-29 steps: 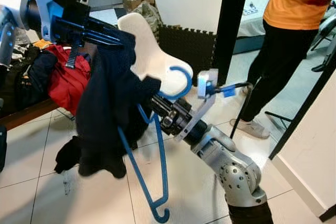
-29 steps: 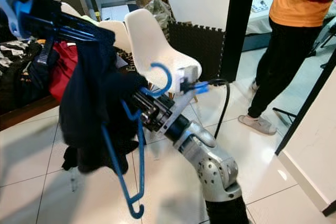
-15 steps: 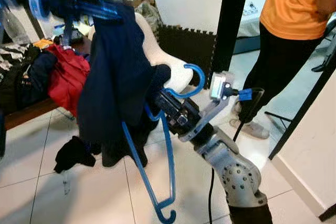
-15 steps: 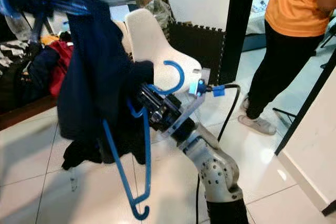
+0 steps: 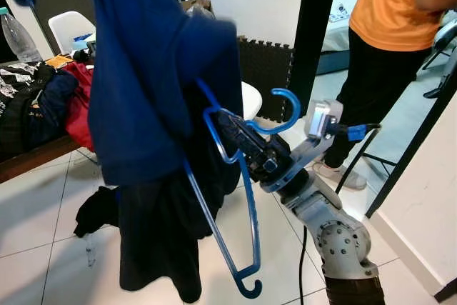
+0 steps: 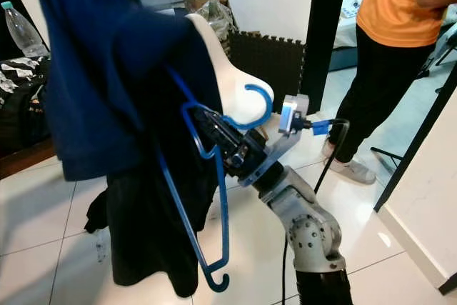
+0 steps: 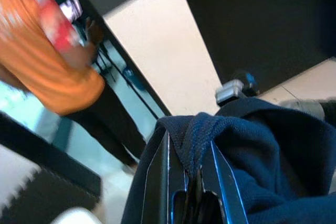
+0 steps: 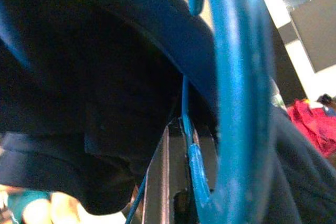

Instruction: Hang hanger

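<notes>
Above the tiled floor: the blue hanger [image 5: 239,198] hangs in mid-air, its hook [image 5: 280,112] curling up near the right wrist, its lower end dangling toward the tiles.
Right hand [image 5: 239,137]: closed on the hanger's neck, fingers [image 8: 163,177] clamped against the blue wire.
Garment: a dark navy garment [image 5: 157,83] drapes over and beside the hanger, its lower end well above the floor.
Left hand [image 7: 190,182]: raised high, fingers [image 7: 157,177] pinched tight on a fold of the navy garment.
White chair [image 6: 232,80]: behind the garment.
Person [image 5: 389,41]: orange shirt, black trousers, standing in the doorway beyond the right arm.
Far left: a red cloth [image 5: 78,116] on a low surface, a bottle [image 5: 16,33] above it.
</notes>
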`<state>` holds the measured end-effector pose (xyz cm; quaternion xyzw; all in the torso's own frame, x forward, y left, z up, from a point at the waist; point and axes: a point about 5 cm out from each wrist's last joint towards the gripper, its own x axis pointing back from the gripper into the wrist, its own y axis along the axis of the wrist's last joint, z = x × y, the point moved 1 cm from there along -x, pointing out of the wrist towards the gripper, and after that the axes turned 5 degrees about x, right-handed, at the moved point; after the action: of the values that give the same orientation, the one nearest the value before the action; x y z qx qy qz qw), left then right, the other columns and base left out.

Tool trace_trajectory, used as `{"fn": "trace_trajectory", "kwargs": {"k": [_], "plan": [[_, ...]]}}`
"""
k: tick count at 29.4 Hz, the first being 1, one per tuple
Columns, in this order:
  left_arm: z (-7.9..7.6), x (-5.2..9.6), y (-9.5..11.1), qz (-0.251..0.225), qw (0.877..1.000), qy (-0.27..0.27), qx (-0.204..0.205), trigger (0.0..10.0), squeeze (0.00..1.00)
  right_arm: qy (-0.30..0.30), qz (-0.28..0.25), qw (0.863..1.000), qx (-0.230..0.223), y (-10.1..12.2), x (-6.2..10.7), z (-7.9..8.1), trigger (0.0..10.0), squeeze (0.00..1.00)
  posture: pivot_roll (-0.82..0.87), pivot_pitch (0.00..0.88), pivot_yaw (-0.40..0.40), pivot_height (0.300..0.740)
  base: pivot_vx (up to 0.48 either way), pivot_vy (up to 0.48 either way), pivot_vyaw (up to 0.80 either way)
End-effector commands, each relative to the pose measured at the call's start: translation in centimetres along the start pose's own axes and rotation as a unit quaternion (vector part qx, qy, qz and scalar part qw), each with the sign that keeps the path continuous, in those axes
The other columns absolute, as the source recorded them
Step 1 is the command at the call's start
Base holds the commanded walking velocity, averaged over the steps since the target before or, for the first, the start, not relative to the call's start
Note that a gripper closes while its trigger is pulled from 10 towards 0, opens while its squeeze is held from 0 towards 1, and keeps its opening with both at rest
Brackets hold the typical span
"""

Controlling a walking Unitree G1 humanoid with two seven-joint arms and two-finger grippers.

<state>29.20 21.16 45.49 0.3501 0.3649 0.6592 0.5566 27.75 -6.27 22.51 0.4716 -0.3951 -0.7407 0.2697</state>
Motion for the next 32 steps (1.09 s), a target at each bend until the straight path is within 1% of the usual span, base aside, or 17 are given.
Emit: {"fn": "trace_trajectory", "kwargs": {"k": [1, 5, 6, 7, 12, 17, 18, 19, 20, 21, 22, 24, 25, 27, 28, 29, 32], "plan": [[-0.5, 0.3, -0.4, 0.025, 1.000, -0.006, -0.004, 10.0, 0.00, -0.006, 0.034, 0.999, 0.020, -0.8, -0.6, -0.2, 10.0, 0.00, 0.17, 0.000, 0.077, 0.740, 0.000, 0.000, 0.00], [-1.4, -0.5, -2.8, 0.054, 0.998, -0.030, 0.020, 10.0, 0.00, -0.036, 0.089, 0.994, 0.050, -1.6, -0.7, -0.9, 10.0, 0.00, 0.17, 0.000, 0.076, 0.740, 0.000, 0.000, 0.00], [-1.4, -0.5, -2.8, 0.054, 0.998, -0.030, 0.020, 10.0, 0.00, -0.036, 0.089, 0.994, 0.050, -1.6, -0.7, -0.9, 10.0, 0.00, 0.17, 0.000, 0.076, 0.740, 0.000, 0.000, 0.00], [-1.9, -0.9, -3.9, 0.068, 0.996, -0.042, 0.026, 10.0, 0.00, -0.053, 0.102, 0.992, 0.054, -1.8, -0.8, -1.3, 10.0, 0.00, 0.17, 0.000, 0.075, 0.740, 0.000, 0.000, 0.00], [-2.8, -1.6, -5.5, 0.077, 0.995, -0.060, 0.035, 10.0, 0.00, -0.078, 0.119, 0.988, 0.056, -1.7, -0.8, -1.9, 10.0, 0.00, 0.16, 0.004, 0.073, 0.740, 0.000, 0.000, 0.00], [-3.2, -2.1, -6.2, 0.071, 0.995, -0.060, 0.039, 10.0, 0.00, -0.090, 0.129, 0.986, 0.060, -1.7, -0.9, -2.2, 10.0, 0.00, 0.16, 0.004, 0.071, 0.740, 0.000, 0.000, 0.00], [-3.7, -3.1, -6.8, 0.048, 0.996, -0.057, 0.048, 10.0, 0.00, -0.111, 0.150, 0.980, 0.065, -2.0, -0.8, -2.7, 10.0, 0.00, 0.16, 0.008, 0.067, 0.740, 0.000, 0.000, 0.00], [-3.7, -3.1, -6.8, 0.048, 0.996, -0.057, 0.048, 10.0, 0.00, -0.111, 0.150, 0.980, 0.065, -2.0, -0.8, -2.7, 10.0, 0.00, 0.16, 0.008, 0.067, 0.740, 0.000, 0.000, 0.00], [-4.6, -4.9, -7.4, 0.011, 0.996, -0.061, 0.061, 10.0, 0.00, -0.137, 0.177, 0.973, 0.064, -2.7, -0.8, -3.3, 10.0, 0.00, 0.16, 0.011, 0.059, 0.740, 0.000, 0.000, 0.00], [-4.6, -4.9, -7.4, 0.011, 0.996, -0.061, 0.061, 10.0, 0.00, -0.137, 0.177, 0.973, 0.064, -2.7, -0.8, -3.3, 10.0, 0.00, 0.16, 0.011, 0.059, 0.740, 0.000, 0.000, 0.00], [-5.7, -7.1, -7.8, -0.042, 0.994, -0.068, 0.078, 10.0, 0.00, -0.162, 0.208, 0.963, 0.056, -3.6, -0.7, -3.8, 10.0, 0.00, 0.16, 0.013, 0.049, 0.740, 0.000, 0.000, 0.00], [-5.7, -7.1, -7.8, -0.042, 0.994, -0.068, 0.078, 10.0, 0.00, -0.162, 0.208, 0.963, 0.056, -3.6, -0.7, -3.8, 10.0, 0.00, 0.16, 0.013, 0.049, 0.740, 0.000, 0.000, 0.00], [-6.6, -8.4, -7.9, -0.077, 0.990, -0.073, 0.091, 10.0, 0.00, -0.176, 0.228, 0.956, 0.050, -4.2, -0.6, -4.1, 10.0, 0.00, 0.16, 0.013, 0.048, 0.740, 0.000, 0.000, 0.00], [-6.6, -8.4, -7.9, -0.077, 0.990, -0.073, 0.091, 10.0, 0.00, -0.176, 0.228, 0.956, 0.050, -4.2, -0.6, -4.1, 10.0, 0.00, 0.16, 0.013, 0.048, 0.740, 0.000, 0.000, 0.00], [-7.1, -9.6, -7.4, -0.124, 0.985, -0.070, 0.101, 10.0, 0.00, -0.189, 0.251, 0.949, 0.042, -4.9, -0.5, -4.3, 10.0, 0.00, 0.16, 0.013, 0.044, 0.740, 0.000, 0.000, 0.00], [-7.1, -9.6, -7.4, -0.124, 0.985, -0.070, 0.101, 10.0, 0.00, -0.189, 0.251, 0.949, 0.042, -4.9, -0.5, -4.3, 10.0, 0.00, 0.16, 0.013, 0.044, 0.740, 0.000, 0.000, 0.00], [-6.8, -10.1, -5.8, -0.203, 0.971, -0.053, 0.113, 10.0, 0.00, -0.221, 0.293, 0.930, 0.032, -6.0, 0.1, -4.9, 10.0, 0.00, 0.16, 0.013, 0.040, 0.740, 0.000, 0.000, 0.00]]}}
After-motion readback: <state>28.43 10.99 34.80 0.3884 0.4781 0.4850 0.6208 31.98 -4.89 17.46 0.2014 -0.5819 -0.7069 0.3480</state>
